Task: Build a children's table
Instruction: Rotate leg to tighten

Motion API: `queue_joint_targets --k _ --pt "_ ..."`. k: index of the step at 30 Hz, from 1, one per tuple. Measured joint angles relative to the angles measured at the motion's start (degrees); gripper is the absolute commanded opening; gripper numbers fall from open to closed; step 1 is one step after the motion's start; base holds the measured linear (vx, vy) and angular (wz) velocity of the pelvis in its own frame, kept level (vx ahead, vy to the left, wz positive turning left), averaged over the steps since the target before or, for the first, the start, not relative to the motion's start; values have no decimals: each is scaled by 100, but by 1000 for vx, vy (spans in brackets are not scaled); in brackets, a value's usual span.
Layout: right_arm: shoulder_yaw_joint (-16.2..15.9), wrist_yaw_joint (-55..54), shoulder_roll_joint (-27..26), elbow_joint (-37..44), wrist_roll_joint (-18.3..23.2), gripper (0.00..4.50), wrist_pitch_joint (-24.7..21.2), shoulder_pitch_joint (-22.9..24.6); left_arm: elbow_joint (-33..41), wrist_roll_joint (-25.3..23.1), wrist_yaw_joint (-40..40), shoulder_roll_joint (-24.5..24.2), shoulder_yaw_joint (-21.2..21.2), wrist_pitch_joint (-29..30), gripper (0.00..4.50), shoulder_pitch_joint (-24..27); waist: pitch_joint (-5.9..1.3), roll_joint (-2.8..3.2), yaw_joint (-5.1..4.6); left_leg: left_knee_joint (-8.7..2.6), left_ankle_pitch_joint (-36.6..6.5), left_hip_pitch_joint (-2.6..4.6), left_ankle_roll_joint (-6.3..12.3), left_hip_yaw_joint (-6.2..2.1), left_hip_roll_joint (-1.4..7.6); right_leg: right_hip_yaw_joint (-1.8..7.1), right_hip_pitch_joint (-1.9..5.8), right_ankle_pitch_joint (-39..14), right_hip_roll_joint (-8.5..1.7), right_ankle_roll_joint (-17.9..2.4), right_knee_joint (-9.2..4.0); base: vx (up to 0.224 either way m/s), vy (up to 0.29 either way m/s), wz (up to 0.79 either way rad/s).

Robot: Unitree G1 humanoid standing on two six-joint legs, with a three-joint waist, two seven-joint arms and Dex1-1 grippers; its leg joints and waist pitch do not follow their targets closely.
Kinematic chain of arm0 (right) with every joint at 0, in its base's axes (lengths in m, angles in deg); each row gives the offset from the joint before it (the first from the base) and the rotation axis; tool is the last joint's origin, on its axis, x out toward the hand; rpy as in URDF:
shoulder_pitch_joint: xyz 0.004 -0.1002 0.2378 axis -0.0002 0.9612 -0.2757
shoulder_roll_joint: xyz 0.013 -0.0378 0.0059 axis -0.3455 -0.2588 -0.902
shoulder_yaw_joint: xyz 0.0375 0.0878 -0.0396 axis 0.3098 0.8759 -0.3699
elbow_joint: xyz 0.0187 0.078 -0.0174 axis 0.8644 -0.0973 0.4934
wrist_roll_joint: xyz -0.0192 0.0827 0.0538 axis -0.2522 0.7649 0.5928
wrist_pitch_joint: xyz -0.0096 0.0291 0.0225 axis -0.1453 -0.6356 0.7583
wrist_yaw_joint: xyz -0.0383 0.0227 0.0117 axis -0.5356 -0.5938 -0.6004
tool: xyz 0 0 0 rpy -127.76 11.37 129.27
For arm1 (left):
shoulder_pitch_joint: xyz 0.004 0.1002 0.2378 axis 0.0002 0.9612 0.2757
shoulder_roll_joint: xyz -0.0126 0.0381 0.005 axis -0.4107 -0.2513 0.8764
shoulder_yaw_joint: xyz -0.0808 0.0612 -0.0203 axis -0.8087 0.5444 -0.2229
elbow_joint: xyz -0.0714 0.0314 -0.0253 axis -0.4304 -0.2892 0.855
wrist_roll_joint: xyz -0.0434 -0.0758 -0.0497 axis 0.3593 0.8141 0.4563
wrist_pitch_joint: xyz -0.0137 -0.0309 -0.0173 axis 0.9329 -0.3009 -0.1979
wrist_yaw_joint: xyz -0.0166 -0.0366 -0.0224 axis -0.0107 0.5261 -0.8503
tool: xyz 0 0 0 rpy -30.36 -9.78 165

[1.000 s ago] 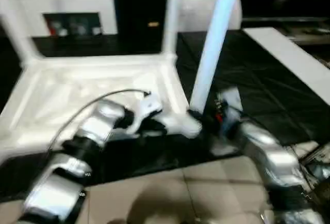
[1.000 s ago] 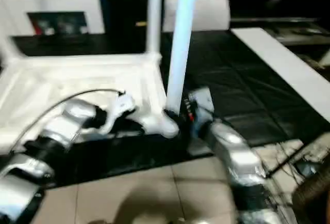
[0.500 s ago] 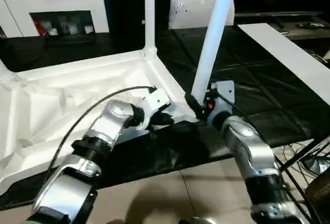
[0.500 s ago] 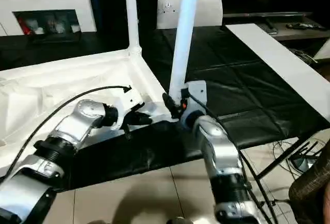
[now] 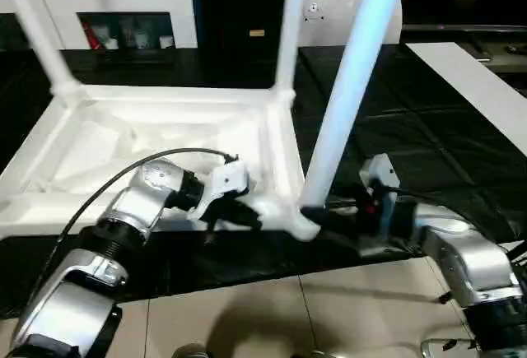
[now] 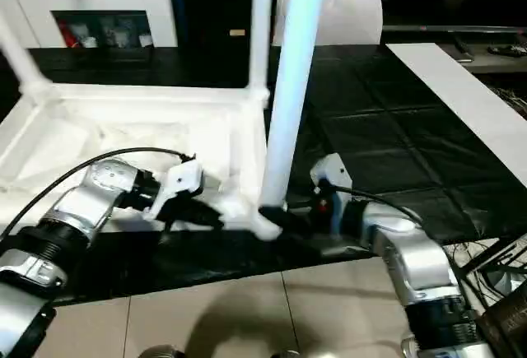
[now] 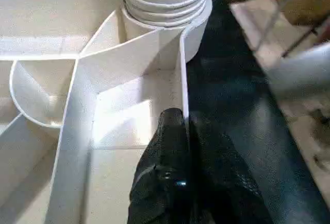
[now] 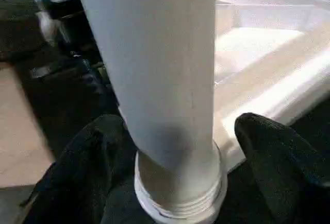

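The white tabletop [image 5: 156,140] lies upside down on a black mat [image 5: 428,136], with its ribbed underside facing up. 3 white legs stand up from its corners. The near leg [image 5: 350,86] stands in the round corner socket [image 7: 165,7] closest to the robot. Another leg [image 5: 290,25] stands at the far corner on the same side, and a third leg [image 5: 37,33] rises at the far left corner.

The left gripper [image 7: 178,147] has its 2 black fingers pressed together on the thin side wall of the tabletop, pinching it just beside the near corner socket.

The right gripper [image 8: 178,152] is at the bottom of the near leg. Its 2 black fingers [image 8: 273,152] are spread wide, one on each side of the leg, with gaps between them and the leg.

A white cabinet [image 5: 123,12] stands behind the tabletop.
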Motion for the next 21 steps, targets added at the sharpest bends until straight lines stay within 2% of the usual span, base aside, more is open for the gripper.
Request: queue_joint_targets --k 9,12,21 --pt "-325 1139 325 -35 153 289 -68 -275 -198 1 763 -134 316 -432 0 -209 -7 -28 119 7 1 -1 0 2 3 -1 2 -3 -1 6 5 0 0 0" --pt "-479 1303 324 -75 149 259 -60 -342 -215 32 776 -143 435 -493 0 -270 -8 -39 118 8 1 -5 0 2 2 -1 2 5 -3 -7 5 0 0 0" --pt "-521 1389 324 -160 125 203 -58 -466 -411 105 829 -111 473 -550 0 -352 -9 -43 125 9 1 -6 0 3 2 -3 2 3 -6 -4 5 0 0 0"
